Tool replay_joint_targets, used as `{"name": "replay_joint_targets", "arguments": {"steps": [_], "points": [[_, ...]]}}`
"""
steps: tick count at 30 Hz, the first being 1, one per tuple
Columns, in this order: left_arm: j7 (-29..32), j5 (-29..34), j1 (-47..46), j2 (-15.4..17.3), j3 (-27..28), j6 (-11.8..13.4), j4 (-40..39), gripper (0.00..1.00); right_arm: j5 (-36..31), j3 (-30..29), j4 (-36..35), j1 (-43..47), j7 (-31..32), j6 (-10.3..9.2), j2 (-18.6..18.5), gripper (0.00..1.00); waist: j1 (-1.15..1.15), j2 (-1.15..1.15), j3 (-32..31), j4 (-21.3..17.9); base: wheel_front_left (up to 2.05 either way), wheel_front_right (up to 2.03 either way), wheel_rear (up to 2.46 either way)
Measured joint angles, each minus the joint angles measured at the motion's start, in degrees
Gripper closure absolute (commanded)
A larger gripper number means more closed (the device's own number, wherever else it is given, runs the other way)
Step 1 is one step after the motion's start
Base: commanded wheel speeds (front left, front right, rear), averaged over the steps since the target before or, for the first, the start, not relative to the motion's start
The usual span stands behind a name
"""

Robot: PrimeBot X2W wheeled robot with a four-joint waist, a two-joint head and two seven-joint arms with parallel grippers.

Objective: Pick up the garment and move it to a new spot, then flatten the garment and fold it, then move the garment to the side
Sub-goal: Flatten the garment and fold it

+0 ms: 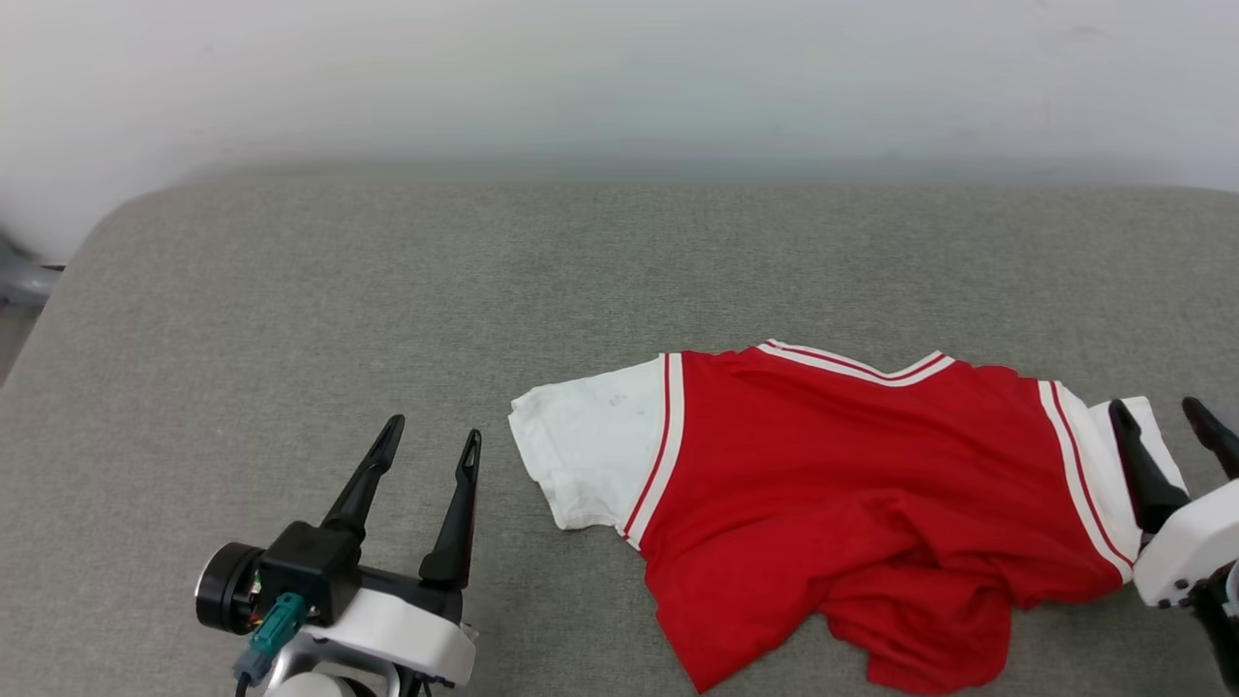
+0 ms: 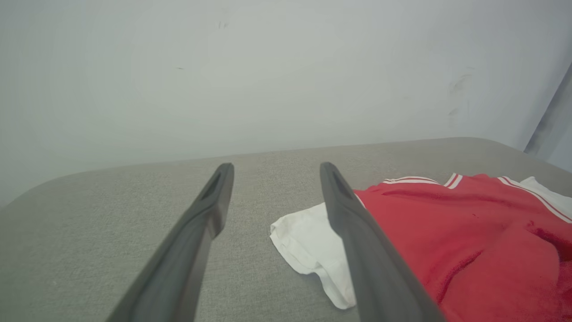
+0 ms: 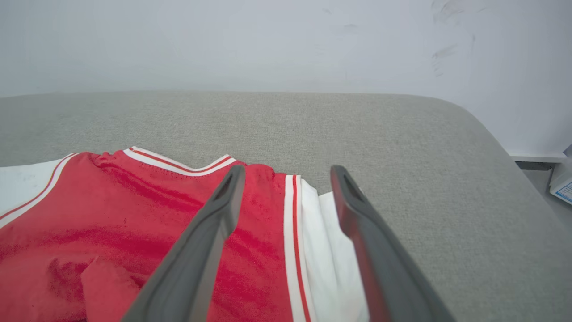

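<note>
The garment (image 1: pixel 852 484) lies on the grey pad (image 1: pixel 290 290), right of centre, with the collar (image 1: pixel 857 363) toward the wall. Its lower body is bunched and folded over near the front edge, so it is not flat.

Left gripper (image 1: pixel 434 429): fingers spread wide, empty, just beside the white sleeve (image 1: pixel 581 445) and clear of it.

Right gripper (image 1: pixel 1155 404): fingers spread wide, holding nothing, poised over the other sleeve (image 1: pixel 1103 455) by its striped seam. Contact with the cloth cannot be confirmed.

Likely hazards from this layout:
- The left gripper is off the cloth. Closing there would miss, and a one-sided lift would let the garment swing and twist.
- A deep pinch may catch both layers and lock in the bunching.
- A shallow pinch on the sleeve edge may slip under the garment's weight.
- Dragging toward the robot may pull the hem off the pad.
</note>
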Motion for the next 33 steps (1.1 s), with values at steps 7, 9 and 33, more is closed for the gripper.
{"name": "replay_joint_targets", "arguments": {"steps": [7,9,33], "points": [[0.0,0.0,1.2,-0.3,-0.3,-0.3,0.0,0.0,-1.7,-0.9,-8.0,3.7,-7.0,0.0,6.2,0.0,0.0,0.0,0.2,-2.1,0.0,0.0,0.0],[1.3,-0.1,0.7,0.4,-0.8,-0.5,0.4,0.0,-2.5,-1.5,-9.9,4.3,-7.1,0.0,7.7,0.0,0.0,0.0,0.9,-2.6,0.0,0.0,0.0],[58.9,-26.9,-33.3,23.5,-20.9,-1.9,11.1,0.0,-7.0,-2.9,-19.3,3.5,-5.7,0.0,14.9,0.0,0.0,0.0,12.2,-8.8,0.0,0.0,0.0]]}}
